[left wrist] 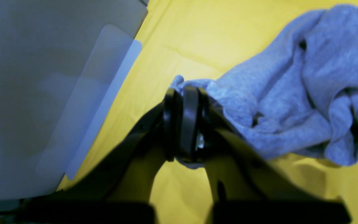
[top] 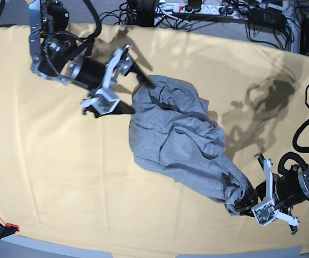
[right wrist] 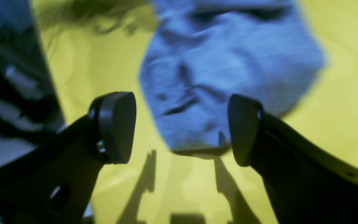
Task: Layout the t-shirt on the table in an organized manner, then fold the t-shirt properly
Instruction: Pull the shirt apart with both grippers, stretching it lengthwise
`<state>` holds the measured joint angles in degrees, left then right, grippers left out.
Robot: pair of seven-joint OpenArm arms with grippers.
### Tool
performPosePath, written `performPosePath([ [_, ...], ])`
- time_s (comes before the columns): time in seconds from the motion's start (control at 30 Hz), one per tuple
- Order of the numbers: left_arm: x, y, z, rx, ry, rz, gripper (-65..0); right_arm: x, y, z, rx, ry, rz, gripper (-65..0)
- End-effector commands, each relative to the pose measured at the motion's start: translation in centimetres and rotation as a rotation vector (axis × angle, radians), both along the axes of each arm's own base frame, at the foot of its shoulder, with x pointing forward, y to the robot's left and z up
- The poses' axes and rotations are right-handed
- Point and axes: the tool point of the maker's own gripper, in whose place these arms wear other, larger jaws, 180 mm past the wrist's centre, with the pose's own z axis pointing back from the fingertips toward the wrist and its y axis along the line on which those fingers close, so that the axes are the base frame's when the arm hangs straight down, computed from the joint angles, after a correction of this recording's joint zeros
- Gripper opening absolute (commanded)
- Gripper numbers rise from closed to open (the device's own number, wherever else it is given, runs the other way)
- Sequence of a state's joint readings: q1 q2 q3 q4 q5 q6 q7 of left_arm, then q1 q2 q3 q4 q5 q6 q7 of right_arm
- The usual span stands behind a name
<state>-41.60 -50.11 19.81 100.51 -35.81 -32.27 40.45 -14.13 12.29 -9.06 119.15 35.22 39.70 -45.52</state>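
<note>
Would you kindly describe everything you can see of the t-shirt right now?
The t-shirt is heather-grey, soft-looking knit, crumpled into a long diagonal heap on the yellow-covered table. No lettering shows. The left tool is shut on a bunched end near the table's edge; the right tool stands open at the opposite end, not gripping.
</note>
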Motion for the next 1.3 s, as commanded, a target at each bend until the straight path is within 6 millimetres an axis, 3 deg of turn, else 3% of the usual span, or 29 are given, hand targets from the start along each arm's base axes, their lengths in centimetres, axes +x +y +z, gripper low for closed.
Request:
performPosePath([
  [0.0, 0.3, 0.1, 2.5, -0.023, -0.064, 0.003, -65.0, -0.1, 1.0, 0.6, 0.023, -0.022, 0.024, -17.4],
  [0.1, 0.4, 0.2, 2.5, -0.018, -0.066, 0.005, -65.0, 0.3, 2.0, -1.2, -0.04, -0.017, 0.004, -17.4],
  [0.23, 0.5, 0.3, 2.5, -0.009, -0.072, 0.011, -65.0, 3.5, -0.2, -2.8, -0.093, 0.02, -0.211, -17.4],
  [0.37, 0.5, 0.4, 2.4, -0.008, -0.072, 0.012, -65.0, 3.9, 0.2, -3.4, -0.049, 0.082, -0.272, -17.4],
  [0.47, 0.5, 0.4, 2.4, -0.008, -0.071, 0.011, -65.0, 5.0, -1.0, -4.6, -0.094, 0.106, -0.39, -17.4],
  [0.57, 0.5, 0.4, 2.4, -0.009, -0.071, 0.011, -65.0, 4.3, 0.6, -5.6, -0.048, 0.168, -0.353, -17.6],
  [0.63, 0.5, 0.4, 2.4, -0.008, -0.071, 0.012, -65.0, 3.6, 1.9, -6.5, -0.037, 0.195, -0.3, -26.2],
  [0.73, 0.5, 0.9, 2.4, 0.002, -0.07, 0.023, -65.0, 3.5, 2.3, -7.2, -0.128, 0.137, -0.218, -60.6],
  [0.77, 0.6, 1.1, 2.5, 0.004, -0.073, 0.029, -65.0, 3.9, 2.0, -7.0, -0.166, 0.098, -0.191, -65.0],
  [0.87, 0.8, 1.5, 2.7, -0.001, -0.08, 0.052, -65.0, 7.1, -0.6, -5.4, -0.269, -0.027, -0.228, -65.0],
  [1.0, 0.8, 2.3, 2.8, 0.013, -0.08, 0.072, -65.0, 11.5, -5.9, -0.8, -0.413, -0.228, -0.385, -65.0],
  [1.17, 0.9, 3.4, 2.5, 0.027, -0.07, 0.095, -65.0, 14.1, -13.8, 5.8, -0.561, -0.435, -0.635, -65.0],
  [1.27, 1.1, 3.9, 2.3, 0.023, -0.059, 0.111, -65.0, 15.0, -18.6, 8.6, -0.64, -0.516, -0.775, -65.0],
])
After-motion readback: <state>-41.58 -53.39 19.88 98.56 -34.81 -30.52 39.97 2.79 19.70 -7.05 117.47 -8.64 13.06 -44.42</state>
